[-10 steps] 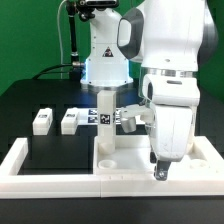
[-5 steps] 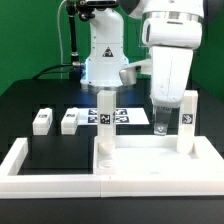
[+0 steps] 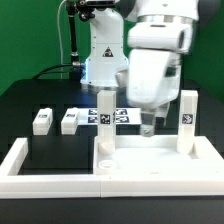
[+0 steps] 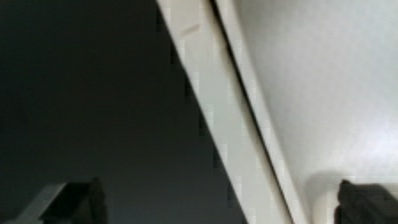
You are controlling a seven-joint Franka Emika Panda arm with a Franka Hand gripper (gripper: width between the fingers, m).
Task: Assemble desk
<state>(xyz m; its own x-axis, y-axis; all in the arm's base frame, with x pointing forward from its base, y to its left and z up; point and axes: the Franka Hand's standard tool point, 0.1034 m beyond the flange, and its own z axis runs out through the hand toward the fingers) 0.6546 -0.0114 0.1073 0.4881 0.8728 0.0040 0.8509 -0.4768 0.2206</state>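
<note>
The white desk top [image 3: 146,160] lies at the front on the exterior view's right. One white leg [image 3: 105,122] stands upright at its back left corner and another leg [image 3: 187,122] at its back right corner. Two loose legs [image 3: 41,121] [image 3: 69,121] lie on the black table to the left. My gripper [image 3: 150,127] hangs open and empty over the top's front edge, nearer the camera than the two upright legs. In the wrist view my gripper [image 4: 217,206] straddles the desk top's rim [image 4: 228,120], with dark fingers [image 4: 71,203] wide apart and nothing between them.
The marker board [image 3: 92,117] lies behind the desk top, by the arm's base. Long white bars [image 3: 22,158] border the work area at the left and front. A black mat [image 3: 55,150] lies left of the desk top.
My gripper has lifted from the desk top's front right part, nearly straight up. The right upright leg now stands uncovered, free of my gripper.
</note>
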